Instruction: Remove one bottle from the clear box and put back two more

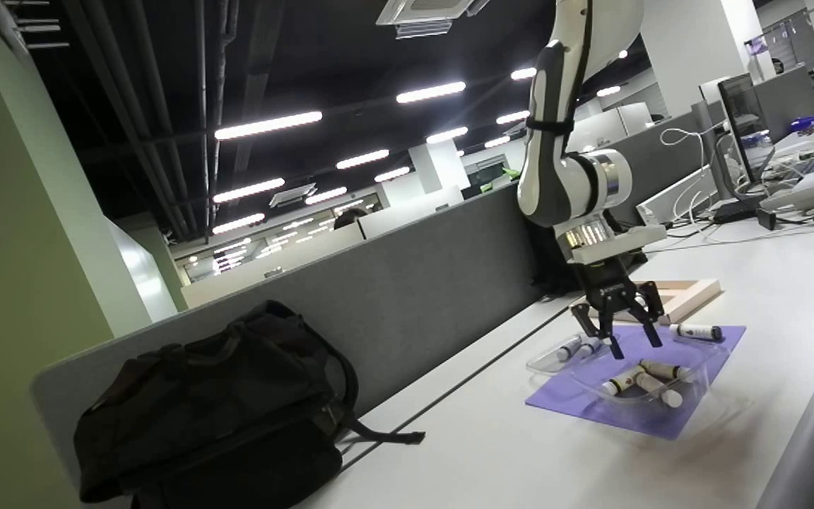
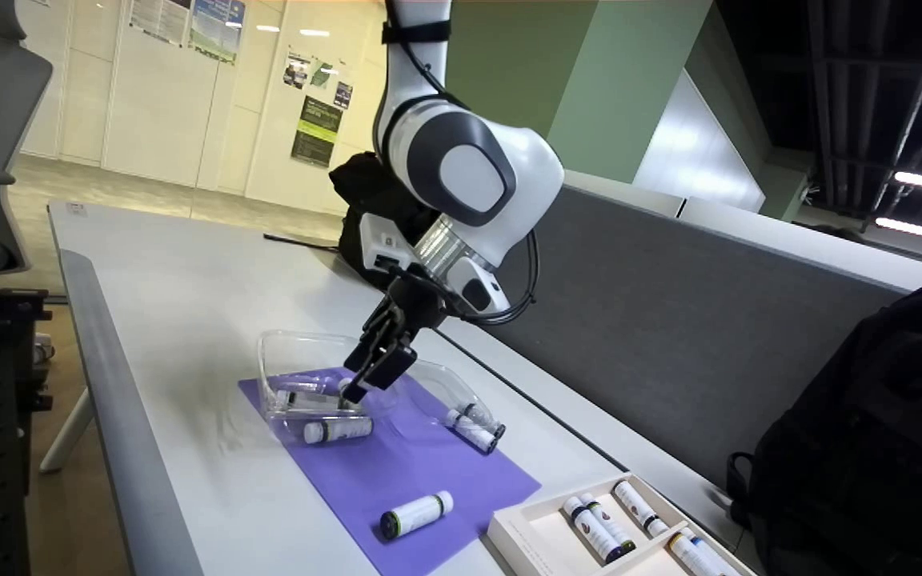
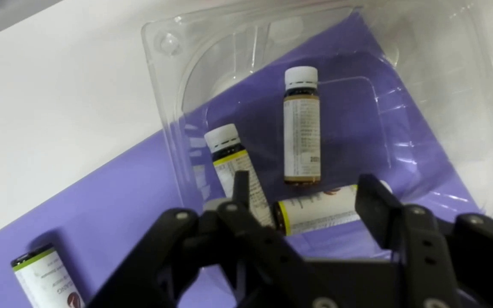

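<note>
The clear box (image 1: 615, 398) stands on the purple mat in both exterior views (image 2: 301, 334) and fills much of the wrist view (image 3: 157, 87). Three white-labelled bottles lie in it: an upright-pointing bottle (image 3: 302, 137), a slanted bottle (image 3: 242, 175) partly behind a finger, and a crosswise bottle (image 3: 321, 209) whose cap end is mostly hidden. My gripper (image 3: 304, 190) is open and empty above the box, its fingers spread over the crosswise bottle. The gripper also shows in both exterior views (image 1: 634, 344) (image 2: 369, 380). Another bottle (image 2: 417, 514) lies on the mat outside the box.
The purple mat (image 2: 461, 468) lies on the white table. A second clear container (image 2: 437, 372) holds two bottles (image 2: 473, 432) beside the grey partition (image 2: 693, 344). A light wooden tray (image 2: 541, 544) with several bottles stands at the mat's end. A black backpack (image 1: 216, 417) lies on the table.
</note>
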